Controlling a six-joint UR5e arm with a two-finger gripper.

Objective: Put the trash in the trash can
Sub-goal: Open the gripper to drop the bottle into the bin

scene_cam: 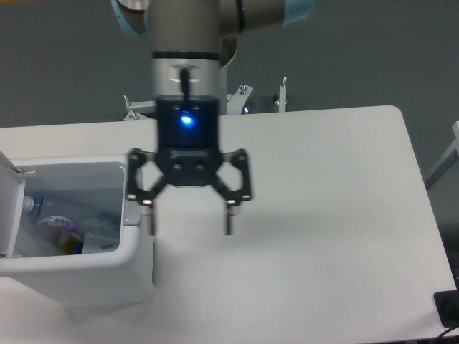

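No lettering is legible; the gripper [190, 215] marking is blurred.

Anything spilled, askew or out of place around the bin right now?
Nothing stands out. The trash can sits upright with its lid open, the bottle lies inside it, and the gripper hangs over the table with its jaws open and empty.

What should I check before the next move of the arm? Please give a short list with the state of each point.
1. Hand open and empty: ok, fingers spread, nothing between them.
2. Hand clear of the trash can: ok, it is over the table, beside the bin.
3. Bottle inside the trash can: ok.
4. Paper packet inside: cannot tell; something with print lies there, unclear.
5. Lid open: ok.
6. Trash left on the table: none visible, ok.
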